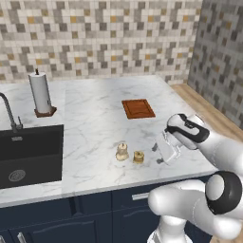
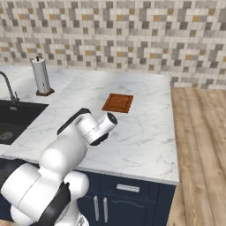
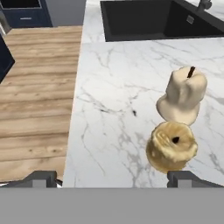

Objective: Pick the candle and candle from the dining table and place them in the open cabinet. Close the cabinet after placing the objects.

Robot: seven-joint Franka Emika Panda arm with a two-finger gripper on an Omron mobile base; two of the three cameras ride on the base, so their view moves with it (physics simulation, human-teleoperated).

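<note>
Two candles stand side by side near the front edge of the dining table point(image 1: 95, 123). The pale cream candle point(image 1: 122, 152) is the taller one, and the squat golden-tan candle point(image 1: 138, 157) sits just right of it. My gripper point(image 1: 163, 151) hovers low over the marble a short way right of the golden candle, open and holding nothing. In the hand view the golden candle point(image 3: 171, 146) lies close ahead of the right fingertip point(image 3: 183, 178), with the cream candle point(image 3: 183, 95) behind it. My gripper point(image 3: 113, 179) is aimed left of both. Dark blue cabinets are in view.
A paper-towel roll point(image 1: 40, 92) stands at the back left, by a dark sink point(image 1: 28, 152) with a faucet point(image 1: 9, 111). A brown wooden board point(image 1: 138, 108) lies behind the candles. Wooden floor point(image 1: 209, 114) runs along the table's right edge, before a tiled wall.
</note>
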